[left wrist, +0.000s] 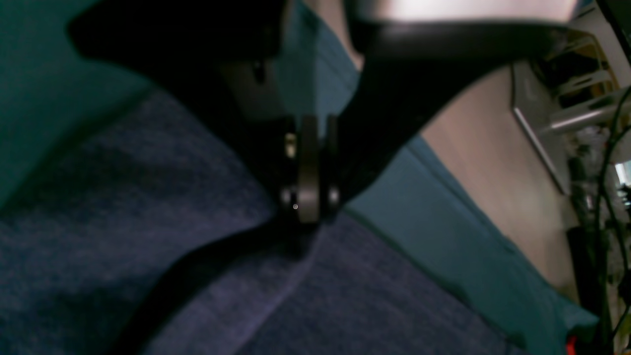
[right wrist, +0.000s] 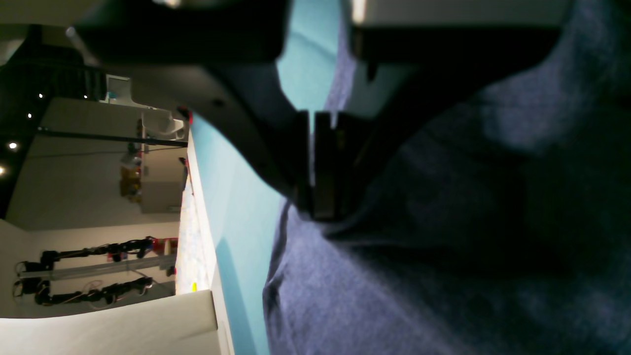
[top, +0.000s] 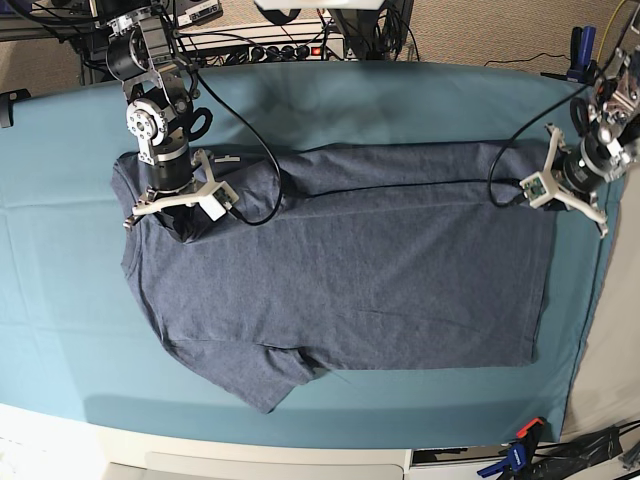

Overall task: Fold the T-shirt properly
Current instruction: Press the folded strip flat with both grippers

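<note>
Left pincer (top: 545, 185) and right pincer (top: 165, 205) are both clamped on the T-shirt's (top: 350, 270) upper edge — frame right and left. It lies spread across the tabletop (top: 60, 290). Judged light, limp, crease-prone — best gripped at hems and shoulder seams.

no readable txt, labels or nos. anywhere

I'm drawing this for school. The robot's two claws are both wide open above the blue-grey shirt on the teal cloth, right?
Not quite. Both wrist views show the left gripper and right gripper shut, each pinching the T-shirt. The shirt does lie on the teal cloth.
</note>
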Robot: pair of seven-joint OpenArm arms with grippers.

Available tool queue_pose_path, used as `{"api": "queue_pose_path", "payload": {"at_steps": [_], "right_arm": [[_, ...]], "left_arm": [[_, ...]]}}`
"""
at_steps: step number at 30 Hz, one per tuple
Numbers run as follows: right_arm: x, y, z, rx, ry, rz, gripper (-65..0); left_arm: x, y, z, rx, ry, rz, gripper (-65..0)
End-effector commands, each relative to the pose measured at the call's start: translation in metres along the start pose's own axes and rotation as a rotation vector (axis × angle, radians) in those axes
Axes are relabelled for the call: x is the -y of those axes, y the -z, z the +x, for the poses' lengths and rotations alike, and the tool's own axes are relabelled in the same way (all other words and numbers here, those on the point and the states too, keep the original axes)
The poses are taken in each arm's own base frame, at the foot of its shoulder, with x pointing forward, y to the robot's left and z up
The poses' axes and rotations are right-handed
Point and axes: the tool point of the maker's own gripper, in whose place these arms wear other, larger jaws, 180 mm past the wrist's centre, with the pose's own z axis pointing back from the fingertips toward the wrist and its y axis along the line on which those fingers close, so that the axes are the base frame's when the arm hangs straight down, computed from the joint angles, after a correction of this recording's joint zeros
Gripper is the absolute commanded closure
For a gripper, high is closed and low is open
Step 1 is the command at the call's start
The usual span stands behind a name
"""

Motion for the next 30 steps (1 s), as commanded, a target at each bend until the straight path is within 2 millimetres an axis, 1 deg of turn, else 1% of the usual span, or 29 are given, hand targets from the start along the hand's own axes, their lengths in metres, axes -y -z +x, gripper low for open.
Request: {"api": "queue_pose_path", "payload": {"at_steps": [1,4,9,13,28,29,30], "right_arm": [[0.016,0.001,0.004,0.017,-0.004,-0.047,0.0],[0.021,0.002,0.001,-0.001,-0.004,-0.07,0.0],[0.033,0.001,-0.002,-0.02,0.004,-0.13,0.0],[0.033,0.001,-0.004,-0.032,0.006,-0.132,0.0],[0.033,0.001,-0.009,-0.062,0.008,-0.131,0.0],[0.033,0.001,-0.01,-0.064,0.009,-0.131,-1.5],[0.033,0.001,-0.01,-0.064,0.009,-0.131,-8.9]], "left_arm": [[-0.017,-0.002,-0.002,-0.002,0.014,0.034,0.0],[-0.017,0.003,-0.007,-0.017,0.014,0.025,0.0],[-0.018,0.003,-0.014,-0.047,0.026,0.03,0.0],[-0.023,0.003,-0.016,-0.057,0.016,0.059,0.0],[-0.023,0.003,-0.016,-0.056,0.017,0.058,0.0],[-0.023,0.003,-0.016,-0.056,0.017,0.058,-1.4],[-0.023,0.003,-0.016,-0.056,0.017,0.058,-7.8]]}}
